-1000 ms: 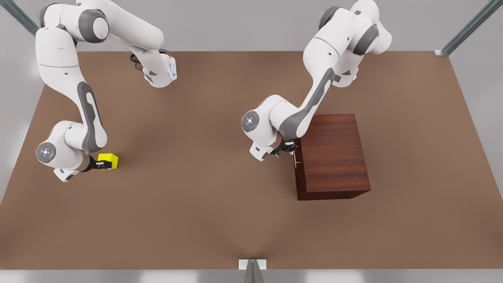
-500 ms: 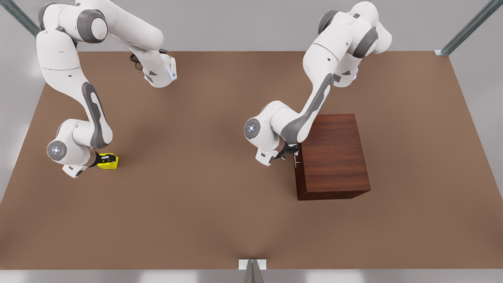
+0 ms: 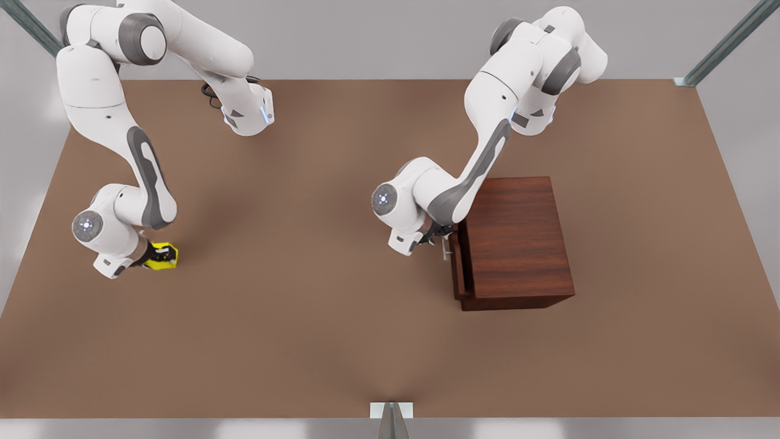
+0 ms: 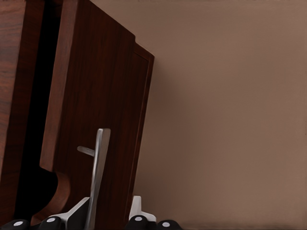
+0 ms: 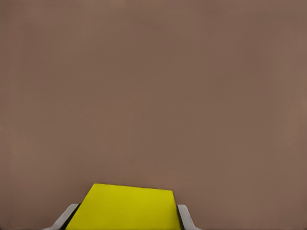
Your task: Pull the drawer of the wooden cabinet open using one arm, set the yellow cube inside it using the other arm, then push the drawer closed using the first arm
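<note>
My left pincer point(image 3: 443, 239), hooked behind the silver handle point(image 4: 98, 165), has just drawn the drawer point(image 3: 458, 268) slightly out of the wooden cabinet point(image 3: 518, 244), while my right pincer point(image 3: 152, 256) now grips the yellow cube point(image 3: 163, 255) on the tabletop point(image 3: 317, 305), ready for carrying over.

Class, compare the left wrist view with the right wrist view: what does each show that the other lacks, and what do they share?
Left wrist view alone: the left pincer open around the silver handle of the drawer, which stands slightly out from the wooden cabinet. Right wrist view alone: the yellow cube between the right pincer fingers. Both share the brown table.
</note>
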You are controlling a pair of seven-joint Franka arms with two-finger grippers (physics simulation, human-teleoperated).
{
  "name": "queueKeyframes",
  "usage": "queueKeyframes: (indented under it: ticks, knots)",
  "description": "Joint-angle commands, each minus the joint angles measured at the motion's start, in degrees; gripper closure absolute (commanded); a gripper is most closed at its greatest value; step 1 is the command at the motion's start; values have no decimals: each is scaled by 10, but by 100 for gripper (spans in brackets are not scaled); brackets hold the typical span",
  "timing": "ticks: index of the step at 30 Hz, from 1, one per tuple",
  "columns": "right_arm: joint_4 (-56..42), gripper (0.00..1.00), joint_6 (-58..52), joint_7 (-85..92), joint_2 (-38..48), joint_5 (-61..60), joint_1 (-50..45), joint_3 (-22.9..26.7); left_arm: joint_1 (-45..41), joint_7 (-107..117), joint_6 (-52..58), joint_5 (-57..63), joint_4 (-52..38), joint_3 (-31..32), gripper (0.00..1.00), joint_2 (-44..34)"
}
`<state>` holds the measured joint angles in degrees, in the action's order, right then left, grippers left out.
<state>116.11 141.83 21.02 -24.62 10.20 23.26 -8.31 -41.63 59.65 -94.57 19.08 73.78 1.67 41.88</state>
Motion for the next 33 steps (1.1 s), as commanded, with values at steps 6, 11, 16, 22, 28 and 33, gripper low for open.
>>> queueKeyframes:
  ticks: [6,11,16,22,28,33]
  knots:
    - [-161,43,-323,-244,88,-36,-7,-156,-3,30,-36,-18,-37,26,35,17]
    - [-251,43,-410,-322,87,-36,-8,-238,-8,31,-49,-22,-65,35,35,29]
    - [-252,43,-435,-317,88,-36,10,-235,-16,48,-86,-22,-77,35,35,40]
    - [-266,42,-434,-316,84,-35,9,-244,-16,49,-112,-21,-121,34,35,66]
    - [-307,42,-434,-316,70,-33,-1,-247,-30,76,-75,-43,-195,56,32,53]
    - [-353,42,-430,-440,14,-18,-115,-247,146,-167,62,-151,-200,72,1,-69]
